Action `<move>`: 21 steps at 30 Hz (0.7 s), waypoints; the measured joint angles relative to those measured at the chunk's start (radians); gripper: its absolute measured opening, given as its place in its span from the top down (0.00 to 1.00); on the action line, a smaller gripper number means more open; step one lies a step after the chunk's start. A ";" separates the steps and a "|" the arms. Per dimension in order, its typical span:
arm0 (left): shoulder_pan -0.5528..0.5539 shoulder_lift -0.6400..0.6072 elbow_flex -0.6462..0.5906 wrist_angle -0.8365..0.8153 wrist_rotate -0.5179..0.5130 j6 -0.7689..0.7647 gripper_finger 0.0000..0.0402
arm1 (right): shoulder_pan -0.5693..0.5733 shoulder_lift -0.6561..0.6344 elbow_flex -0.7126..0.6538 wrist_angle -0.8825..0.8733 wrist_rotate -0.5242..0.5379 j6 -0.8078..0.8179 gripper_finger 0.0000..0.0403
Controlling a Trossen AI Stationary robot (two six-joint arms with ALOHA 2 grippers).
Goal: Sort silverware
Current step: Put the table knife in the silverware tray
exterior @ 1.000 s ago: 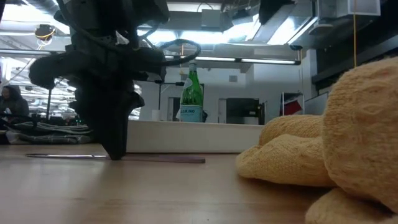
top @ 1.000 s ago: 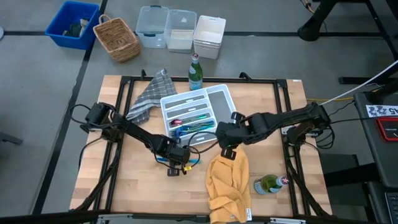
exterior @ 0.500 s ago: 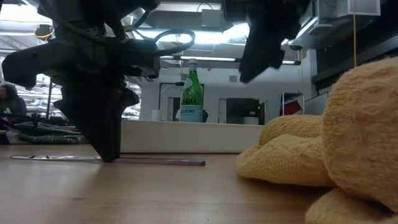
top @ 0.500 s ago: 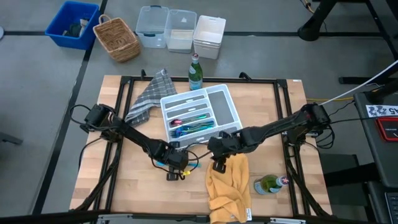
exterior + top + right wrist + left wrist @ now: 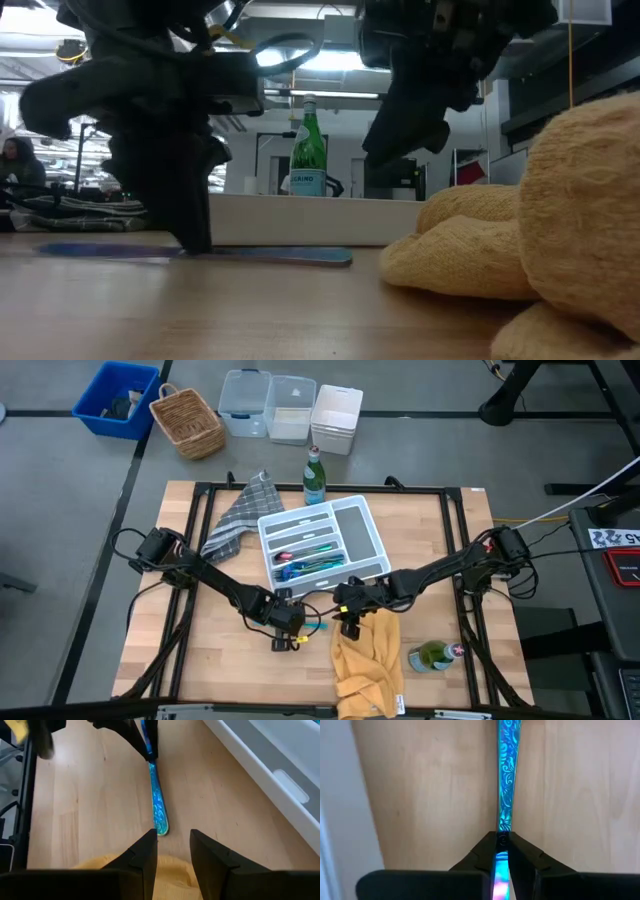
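Observation:
A slim bright blue patterned piece of silverware (image 5: 506,780) lies along the wooden table near its front middle; it also shows in the high view (image 5: 311,626) and the low view (image 5: 270,256). My left gripper (image 5: 288,628) is shut on it. My right gripper (image 5: 172,837) is open and empty, just short of the piece's free end (image 5: 161,826) and above the table (image 5: 395,140). More blue and purplish silverware (image 5: 305,560) lies in the white divided tray (image 5: 370,530). My left gripper pinches the blue piece between its two fingertips (image 5: 487,845) partway along its slim handle (image 5: 503,831). The fingers point steeply down and stand about square to the piece. The piece stays about level at the table top (image 5: 300,256), its free end toward my right gripper.
A yellow cloth (image 5: 365,660) is bunched right beside my right gripper, toward the near edge. A green bottle (image 5: 430,657) lies near the front right. A grey checked cloth (image 5: 240,510) and an upright green bottle (image 5: 314,475) are at the far side.
My right gripper has moved toward the table's left and near edge, and down, up to the free end of the blue piece. My left gripper stays shut on the piece at about the same spot.

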 joint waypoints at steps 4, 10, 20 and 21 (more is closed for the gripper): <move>0.000 0.000 0.000 0.017 -0.046 0.006 0.92 | 0.000 0.028 -0.001 0.019 0.000 -0.001 0.71; 0.007 -0.001 0.001 0.029 -0.053 0.014 0.92 | 0.000 0.087 0.000 0.098 -0.008 -0.001 0.71; 0.008 -0.002 0.001 -0.007 0.034 -0.023 0.91 | 0.000 0.148 0.001 0.156 -0.053 -0.002 0.71; 0.006 -0.002 0.001 -0.006 0.035 -0.023 0.89 | 0.000 0.152 0.002 0.162 -0.053 -0.002 0.71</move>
